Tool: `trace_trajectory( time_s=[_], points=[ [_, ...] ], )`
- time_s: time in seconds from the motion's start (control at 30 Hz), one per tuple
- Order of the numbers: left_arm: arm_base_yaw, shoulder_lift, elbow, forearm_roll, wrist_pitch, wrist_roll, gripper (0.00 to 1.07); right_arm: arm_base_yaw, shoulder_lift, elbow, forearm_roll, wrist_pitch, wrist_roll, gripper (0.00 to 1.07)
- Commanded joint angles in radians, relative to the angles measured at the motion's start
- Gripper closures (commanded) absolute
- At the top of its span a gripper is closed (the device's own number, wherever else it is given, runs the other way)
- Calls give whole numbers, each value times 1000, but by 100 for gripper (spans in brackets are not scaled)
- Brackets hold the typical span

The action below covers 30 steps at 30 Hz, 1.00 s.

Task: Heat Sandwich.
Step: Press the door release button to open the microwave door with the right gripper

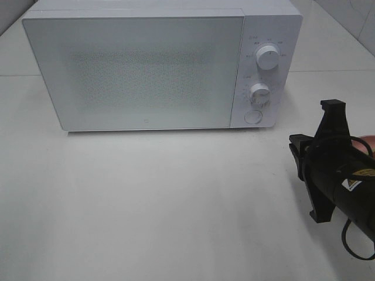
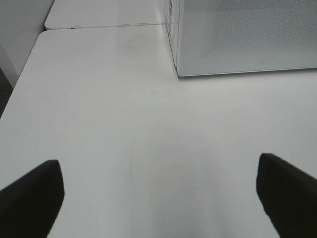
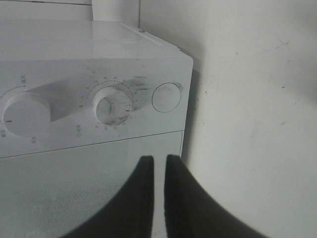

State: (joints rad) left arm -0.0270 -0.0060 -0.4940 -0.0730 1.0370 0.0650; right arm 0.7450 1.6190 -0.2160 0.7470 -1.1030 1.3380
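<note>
- a white microwave (image 1: pixel 146 70) stands at the back of the white surface (image 1: pixel 146 199), its door (image 1: pixel 135 76) closed.
- the control panel is on the microwave's right side: an upper knob (image 1: pixel 268 58), a lower knob (image 1: pixel 259 92) beneath it, and a round button (image 1: pixel 253 116) at the bottom.
- the sandwich cannot be made out in any view; only a sliver of pink (image 1: pixel 364 142) shows at the right edge of the high view, behind the right arm (image 1: pixel 345 175).
- the right arm sits on the right of the surface, in front of the microwave and to the right of it, apart from it.
- the right claw (image 3: pixel 158 158) has its two dark fingers (image 3: pixel 138 198) drawn almost together, with only a thin slit between them and nothing in it.
- in the right wrist view the claw points toward the edge where the door meets the control panel, with the lower knob and the button just beyond its tips.
- the left claw (image 2: pixel 158 196) has its fingers (image 2: pixel 32 198) spread wide apart with nothing between them.
- the left claw hangs over a bare stretch of surface, well short of the microwave's near front corner.
</note>
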Motion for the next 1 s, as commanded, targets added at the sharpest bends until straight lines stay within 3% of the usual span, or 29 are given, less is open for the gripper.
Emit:
trace_trajectory(
  time_s=[0.03, 0.3, 0.87, 1.0],
  points=[
    [3, -25, 0, -1, -9, 1, 5, 4, -1, 0, -21, 16, 4, 107],
    [3, -25, 0, -1, -9, 1, 5, 4, -1, -1, -32, 21, 11, 107],
    [3, -25, 0, -1, -9, 1, 5, -3, 101, -113, -42, 104, 1, 107],
    [3, -25, 0, -1, -9, 1, 5, -61, 111, -144, -85, 154, -18, 107]
  ],
)
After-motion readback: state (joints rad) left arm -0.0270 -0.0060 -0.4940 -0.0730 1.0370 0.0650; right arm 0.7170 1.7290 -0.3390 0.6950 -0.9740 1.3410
